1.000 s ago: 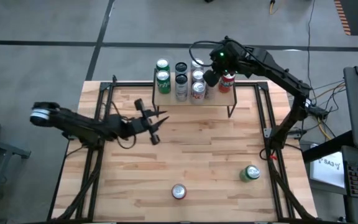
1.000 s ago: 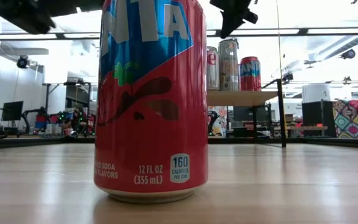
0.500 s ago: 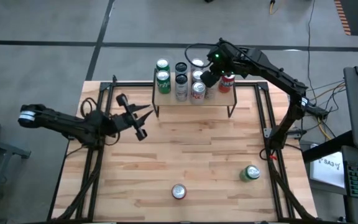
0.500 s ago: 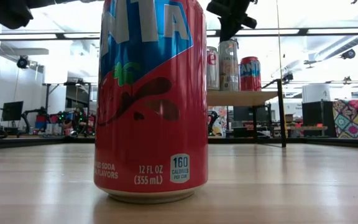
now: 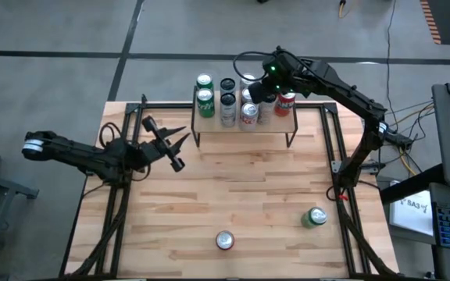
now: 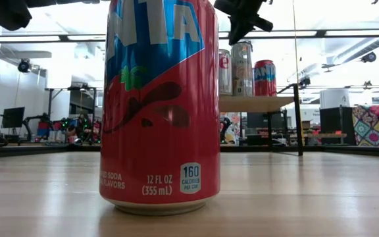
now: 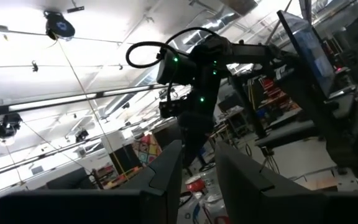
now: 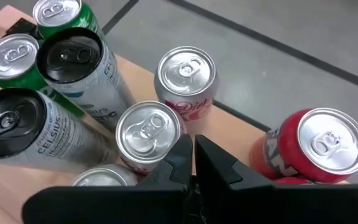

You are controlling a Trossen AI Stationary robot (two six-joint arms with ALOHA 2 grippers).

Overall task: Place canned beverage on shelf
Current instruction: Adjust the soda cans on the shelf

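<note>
Two arms are up off the table from where I stand. The right gripper (image 5: 257, 88) hangs clenched and empty over the shelf (image 5: 276, 122), its fingers (image 8: 180, 157) pressed together. Directly beneath it sits a silver-topped can (image 8: 149, 132); a red can (image 8: 309, 149) stands just beside it toward the shelf's right end, black-topped cans (image 8: 73, 56) and green cans (image 8: 17, 59) on the opposite side. The left gripper (image 5: 176, 148) hovers well apart from the shelf, over the table's (image 5: 248, 203) left side, fingers slightly parted, grasping nothing. Far from both claws, a red Fanta can (image 5: 224, 240) and a green can (image 5: 314, 217) rest on the tabletop's near part.
</note>
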